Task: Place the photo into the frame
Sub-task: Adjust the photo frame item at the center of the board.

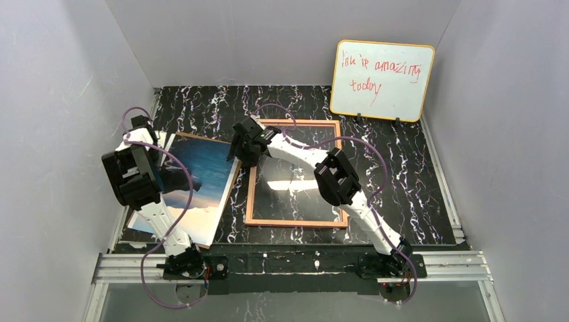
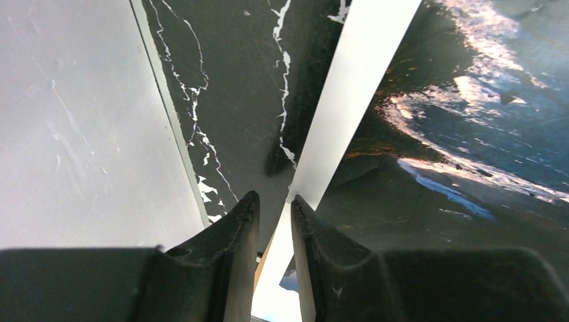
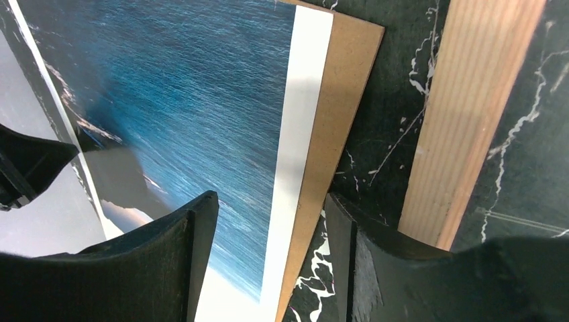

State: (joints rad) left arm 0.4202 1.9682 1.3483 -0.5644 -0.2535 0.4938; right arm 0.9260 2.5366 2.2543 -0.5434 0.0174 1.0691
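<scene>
The photo [image 1: 201, 176], blue sea and a pale sky, lies face up on the brown backing board [image 3: 342, 114] at the left of the table. The frame [image 1: 253, 194], orange-tan bordered with a reflecting pane, lies flat at the middle. My left gripper [image 1: 149, 137] is at the photo's far left corner. In the left wrist view its jaws [image 2: 274, 200] stand a narrow gap apart astride the photo's white border [image 2: 349, 94]. My right gripper [image 1: 236, 151] is open wide in the right wrist view [image 3: 272, 198]. It straddles the right edge of the photo [image 3: 181, 100] and board, beside the frame's bar [image 3: 470, 121].
A yellow-edged whiteboard [image 1: 381, 80] with red writing leans on the back wall at the right. Grey walls close in the black marbled table [image 1: 402, 174] on three sides. The left wall [image 2: 80, 121] is close to my left gripper.
</scene>
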